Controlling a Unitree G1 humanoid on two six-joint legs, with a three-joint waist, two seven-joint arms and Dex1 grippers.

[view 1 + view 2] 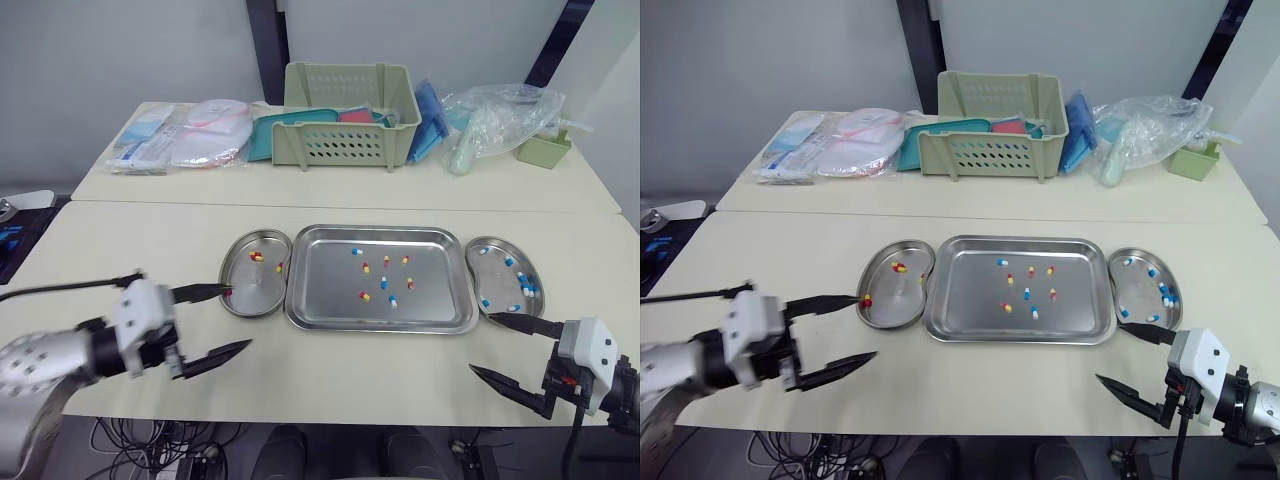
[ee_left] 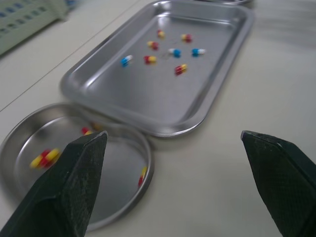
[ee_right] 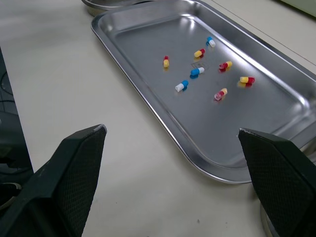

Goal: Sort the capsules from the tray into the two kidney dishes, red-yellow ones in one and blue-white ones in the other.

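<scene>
At the bottom of the head view, your left gripper (image 1: 240, 317) and right gripper (image 1: 481, 342) hang over the table (image 1: 130, 250). Both have jaws wide apart, with nothing in them. Past them, the tray (image 1: 380, 328) in the middle holds 8 capsules (image 1: 383, 283): 5 red-yellow and 3 blue-white. The left dish (image 1: 250, 285) has a few red-yellow ones. The right dish (image 1: 500, 282) has some blue-white ones. I think you're about halfway.

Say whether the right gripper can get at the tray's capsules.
Probably yes: the right gripper hangs open off the tray's near right corner, nothing between it and the capsules but the low rim.
</scene>
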